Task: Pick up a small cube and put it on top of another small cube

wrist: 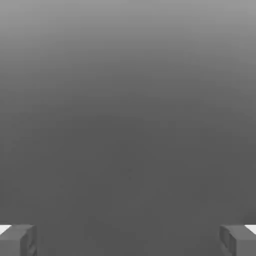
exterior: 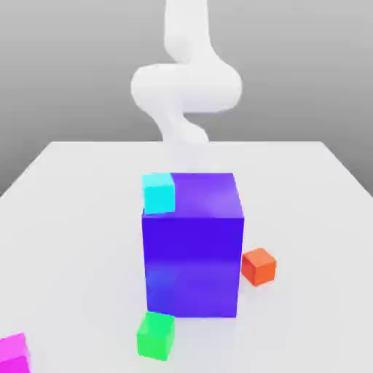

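While the white arm (exterior: 186, 87) hangs behind the table:
Claw: gripper (wrist: 128, 240) spread wide, nothing between its grey fingertips (wrist: 17, 240).
Pink cube: small glossy magenta-pink cube (exterior: 13, 355) on the white table (exterior: 73, 218), front corner at the exterior view's left.
Green cube: small plain green cube (exterior: 155, 336) just before the big purple-blue block (exterior: 193, 244), well apart from the pink one.

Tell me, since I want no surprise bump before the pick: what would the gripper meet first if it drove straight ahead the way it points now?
Nothing, as far as the hand view shows: the gripper is open, and beyond its fingertips lies plain grey with no cube in line. Depth there is unclear.
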Robot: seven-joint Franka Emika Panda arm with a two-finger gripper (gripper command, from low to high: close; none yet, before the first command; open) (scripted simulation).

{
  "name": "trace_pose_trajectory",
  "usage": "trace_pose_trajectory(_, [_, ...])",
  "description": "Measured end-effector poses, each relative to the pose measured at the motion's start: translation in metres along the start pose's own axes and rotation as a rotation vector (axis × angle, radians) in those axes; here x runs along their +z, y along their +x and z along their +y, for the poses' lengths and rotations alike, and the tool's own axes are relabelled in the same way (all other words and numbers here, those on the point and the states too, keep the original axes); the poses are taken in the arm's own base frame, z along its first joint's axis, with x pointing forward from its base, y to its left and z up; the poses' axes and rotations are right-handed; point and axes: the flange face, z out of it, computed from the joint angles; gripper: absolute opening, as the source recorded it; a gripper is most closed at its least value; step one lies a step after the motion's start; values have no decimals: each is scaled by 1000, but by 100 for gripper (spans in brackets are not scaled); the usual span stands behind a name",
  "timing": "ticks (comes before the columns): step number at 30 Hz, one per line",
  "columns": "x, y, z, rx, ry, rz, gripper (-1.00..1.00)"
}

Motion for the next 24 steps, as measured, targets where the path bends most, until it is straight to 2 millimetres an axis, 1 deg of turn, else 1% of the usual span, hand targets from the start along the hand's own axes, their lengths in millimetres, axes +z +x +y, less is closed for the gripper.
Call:
trace_pose_trajectory(3, [64,-19,37,-55,-136,-143,0])
trace_pose_trajectory(5, [103,-37,65,-93,-221,-247,0])
trace_pose_trajectory(8, [156,-71,110,-150,-337,-413,0])
trace_pose_trajectory(10, [192,-94,137,-175,-386,-488,0])
trace_pose_trajectory(12, [221,-113,156,-185,-404,-519,0])
trace_pose_trajectory(13, [230,-119,163,-186,-407,-524,-100])
trace_pose_trajectory(18, [230,-119,162,-184,-402,-528,-100])
trace_pose_trajectory(19, [234,-123,166,-185,-404,-530,-100])
trace_pose_trajectory(20, [232,-121,164,-186,-405,-532,-100])
trace_pose_trajectory(22, [217,-112,156,-186,-406,-532,-100])
trace_pose_trajectory(24, [197,-101,145,-186,-405,-533,-100])
